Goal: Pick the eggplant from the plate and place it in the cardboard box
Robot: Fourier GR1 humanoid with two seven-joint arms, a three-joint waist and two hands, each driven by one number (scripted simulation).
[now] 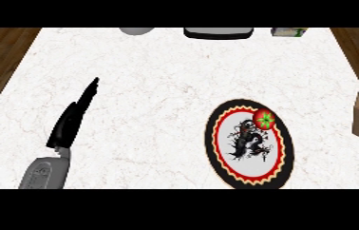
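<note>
Plate (pixel 231 165): right of centre; carries a small red round fruit (pixel 264 119), green-topped, on its upper rim; this is the eggplant
Handling: likely light, smooth, rolls; pinch across the middle
Left hand (pixel 72 118): open, straight, empty
Right hand: unseen
Box: not identifiable

Kitchen setting. White marbled counter (pixel 161 86) with wood edging at both far corners. Ahead and right of the left hand (pixel 73 117): decorated plate (pixel 245 174) carrying a red tomato-like item (pixel 264 119). Far edge beyond the hand: grey rounded vessel (pixel 136 31), dark-rimmed appliance (pixel 218 32), small green package (pixel 289 32).
</note>
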